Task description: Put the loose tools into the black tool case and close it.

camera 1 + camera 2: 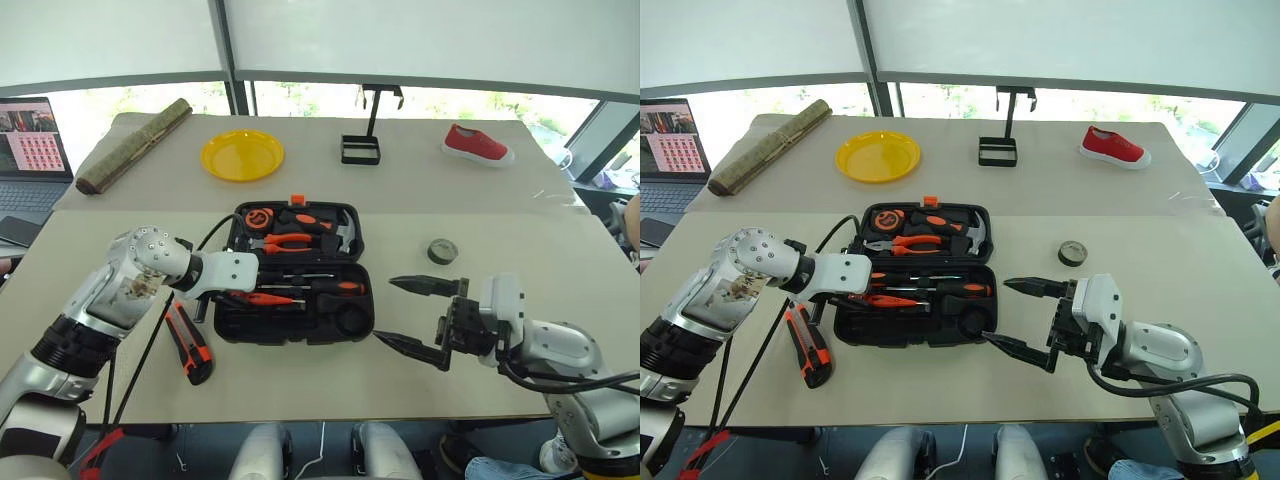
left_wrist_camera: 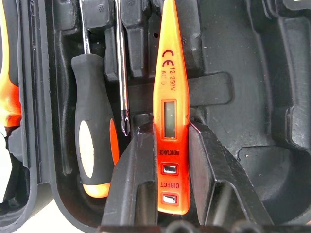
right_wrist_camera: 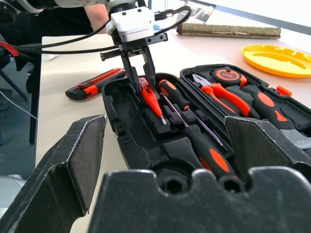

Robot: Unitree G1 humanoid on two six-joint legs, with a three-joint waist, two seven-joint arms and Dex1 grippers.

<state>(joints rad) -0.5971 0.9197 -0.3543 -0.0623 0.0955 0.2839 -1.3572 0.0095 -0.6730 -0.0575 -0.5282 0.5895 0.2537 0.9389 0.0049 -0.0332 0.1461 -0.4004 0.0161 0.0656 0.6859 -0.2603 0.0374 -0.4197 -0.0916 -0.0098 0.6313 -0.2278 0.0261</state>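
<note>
The black tool case [image 1: 232, 330] lies open in the middle of the table. Two screwdrivers [image 1: 318, 287] rest in its near half. My left gripper [image 2: 170, 126] is shut on the slim orange tester pen [image 2: 167, 92], holding it just over the slots at the near half's left end [image 3: 151, 97]. The orange-black utility knife [image 1: 188, 342] lies on the table left of the case. A small dark tape roll [image 1: 443, 251] sits to the case's right. My right gripper [image 1: 385, 310] stands open and empty beside the case's near right corner, pointing at it.
Pliers [image 1: 290, 241], a hammer [image 1: 343, 231] and a tape measure sit in the case's far half. Farther back are a yellow plate [image 1: 242, 155], a black wire stand [image 1: 361, 148], a red shoe [image 1: 478, 144] and a rolled mat [image 1: 132, 146]. A laptop [image 1: 30, 150] stands at far left.
</note>
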